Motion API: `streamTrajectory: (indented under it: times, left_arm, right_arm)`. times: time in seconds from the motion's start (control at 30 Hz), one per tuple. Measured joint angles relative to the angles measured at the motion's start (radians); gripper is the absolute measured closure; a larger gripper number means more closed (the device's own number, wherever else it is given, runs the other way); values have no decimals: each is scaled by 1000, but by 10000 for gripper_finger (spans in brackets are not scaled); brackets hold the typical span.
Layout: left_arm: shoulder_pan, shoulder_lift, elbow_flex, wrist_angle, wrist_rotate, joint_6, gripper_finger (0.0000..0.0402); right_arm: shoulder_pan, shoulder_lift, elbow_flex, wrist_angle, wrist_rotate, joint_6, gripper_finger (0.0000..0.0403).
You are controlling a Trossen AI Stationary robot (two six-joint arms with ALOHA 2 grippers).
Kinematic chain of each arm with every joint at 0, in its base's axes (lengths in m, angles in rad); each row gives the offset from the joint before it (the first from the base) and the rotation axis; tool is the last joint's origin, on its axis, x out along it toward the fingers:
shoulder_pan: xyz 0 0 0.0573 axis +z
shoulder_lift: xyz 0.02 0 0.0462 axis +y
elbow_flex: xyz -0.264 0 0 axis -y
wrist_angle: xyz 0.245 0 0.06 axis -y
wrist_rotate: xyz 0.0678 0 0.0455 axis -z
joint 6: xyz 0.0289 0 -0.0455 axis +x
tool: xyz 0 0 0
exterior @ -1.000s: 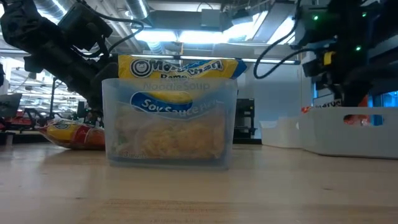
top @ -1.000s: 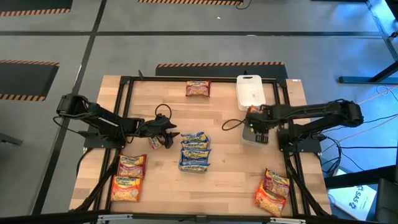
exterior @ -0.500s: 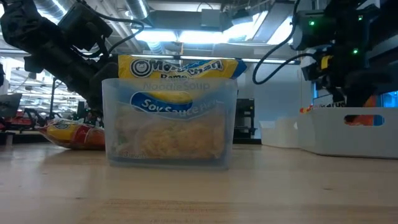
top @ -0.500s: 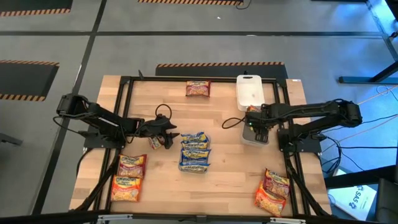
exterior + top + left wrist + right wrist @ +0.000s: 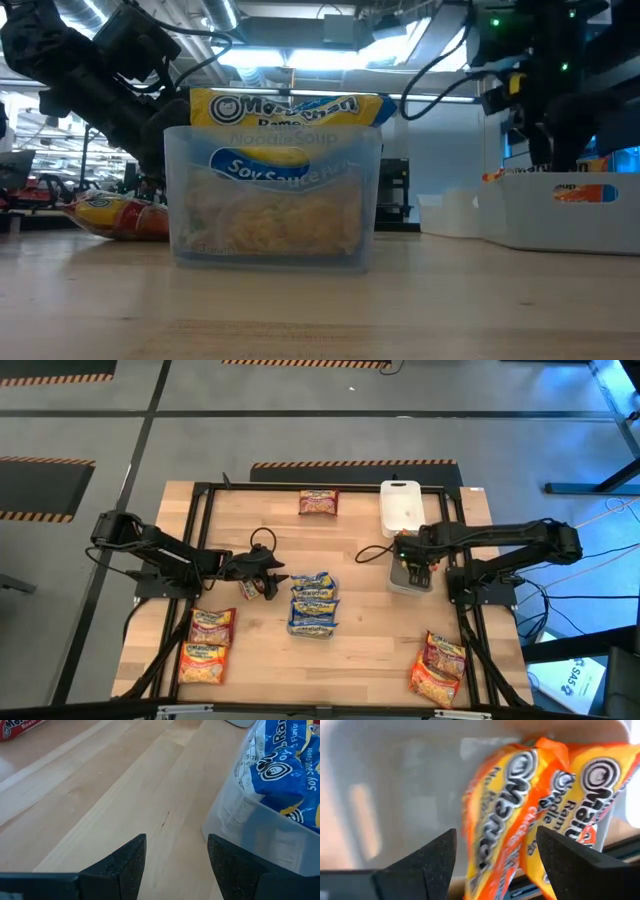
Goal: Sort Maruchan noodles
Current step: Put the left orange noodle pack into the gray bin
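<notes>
The Maruchan noodles lie about the table. Blue-and-yellow packets (image 5: 312,603) fill a clear container (image 5: 272,190) at the middle. Orange-and-yellow packets (image 5: 520,805) stand on edge in a white bin at the right. My right gripper (image 5: 495,865) hangs open just above them, pointing down, with the packets below the gap. My left gripper (image 5: 175,865) stands open over bare wood beside the blue packets' container (image 5: 260,830). A dark red packet (image 5: 245,588) lies by it.
An empty white bin stands at the far right. One packet (image 5: 318,503) lies at the far edge, two (image 5: 208,645) at the near left and two (image 5: 438,668) at the near right. A black frame (image 5: 200,540) borders the table. Bare wood shows between the two containers.
My right gripper has opened over the right container and let go of an orange packet, which now stands in the container with its wrapper showing through the handle hole. The gripper has also risen slightly.
</notes>
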Motion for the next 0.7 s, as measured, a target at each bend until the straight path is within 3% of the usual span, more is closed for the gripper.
streamTrajectory:
  times: [0.23, 0.33, 0.47, 0.7]
  left_arm:
    - [0, 0, 0, 0, -8, 0, 195]
    - [0, 0, 0, 0, -8, 0, 195]
    - [0, 0, 0, 16, -21, 1, 195]
    - [5, -33, 4, 13, -84, 81, 195]
  right_arm:
    - [0, -1, 174, -113, -37, 53, 154]
    - [21, -15, 210, -67, -45, 93, 155]
    - [97, -25, 189, 153, -35, 77, 155]
    - [265, -4, 36, 811, -40, -54, 155]
